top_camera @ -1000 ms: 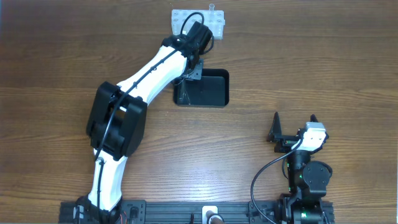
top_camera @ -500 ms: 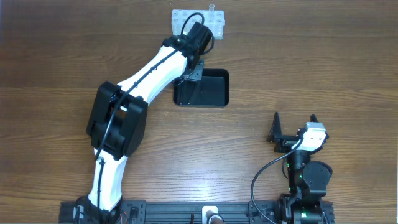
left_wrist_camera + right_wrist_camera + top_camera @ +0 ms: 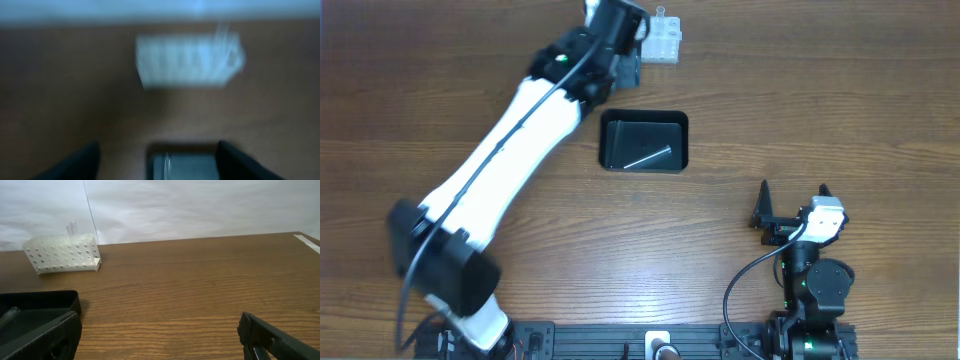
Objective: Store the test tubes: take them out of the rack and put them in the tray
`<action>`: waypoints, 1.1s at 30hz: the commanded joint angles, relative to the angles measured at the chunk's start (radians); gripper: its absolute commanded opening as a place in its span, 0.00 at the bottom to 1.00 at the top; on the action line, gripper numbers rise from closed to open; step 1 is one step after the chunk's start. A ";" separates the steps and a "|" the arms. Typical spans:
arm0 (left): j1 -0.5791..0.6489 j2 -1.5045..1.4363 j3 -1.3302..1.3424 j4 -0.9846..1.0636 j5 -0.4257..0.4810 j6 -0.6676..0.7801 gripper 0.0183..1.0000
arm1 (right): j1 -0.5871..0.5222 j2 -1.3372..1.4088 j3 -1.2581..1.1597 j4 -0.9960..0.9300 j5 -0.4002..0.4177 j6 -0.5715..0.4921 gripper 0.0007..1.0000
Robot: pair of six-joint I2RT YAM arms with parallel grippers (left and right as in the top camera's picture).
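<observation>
A clear, glassy test tube point(image 3: 647, 158) in a glossy black plastic tray point(image 3: 683, 140) on the smooth, wood-grain tabletop point(image 3: 820, 120); ahead of the matt black right hand point(image 3: 793, 187), a translucent white perforated plastic rack point(image 3: 62, 255).

Brown wood-grain table point(image 3: 840, 110); white wall point(image 3: 200, 205) behind far edge.

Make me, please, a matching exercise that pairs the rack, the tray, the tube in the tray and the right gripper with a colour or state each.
Things:
1. rack
2. tray
3. tube in the tray
4. right gripper

Colours or states:
A. open, holding nothing
B. white, full of holes
C. black, shallow
D. clear, lying flat

Pairs: 1-B; 2-C; 3-D; 4-A.
</observation>
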 commanded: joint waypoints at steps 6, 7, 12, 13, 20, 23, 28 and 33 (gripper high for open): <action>0.129 -0.388 -0.189 0.255 -0.109 0.186 1.00 | 0.006 -0.010 -0.006 -0.003 -0.005 0.009 0.99; 0.157 -0.423 -0.230 0.299 -0.087 0.186 1.00 | 0.006 -0.010 -0.006 -0.003 -0.005 0.009 0.99; 0.303 -0.614 -0.509 0.584 0.044 0.190 1.00 | 0.006 -0.010 -0.006 -0.003 -0.005 0.009 0.99; 0.330 -0.649 -0.564 0.636 0.078 0.192 1.00 | 0.006 -0.010 -0.006 -0.003 -0.005 0.009 0.99; 0.440 -0.915 -0.940 0.913 0.308 0.388 1.00 | 0.006 -0.010 -0.006 -0.003 -0.005 0.009 0.99; 0.441 -1.054 -1.056 0.912 0.310 0.415 1.00 | 0.006 -0.010 -0.006 -0.003 -0.005 0.009 0.99; 0.452 -1.295 -1.225 0.915 0.314 0.421 1.00 | 0.006 -0.010 -0.006 -0.003 -0.005 0.009 0.99; 0.476 -1.478 -1.367 0.914 0.343 0.421 1.00 | 0.006 -0.010 -0.006 -0.003 -0.005 0.009 0.99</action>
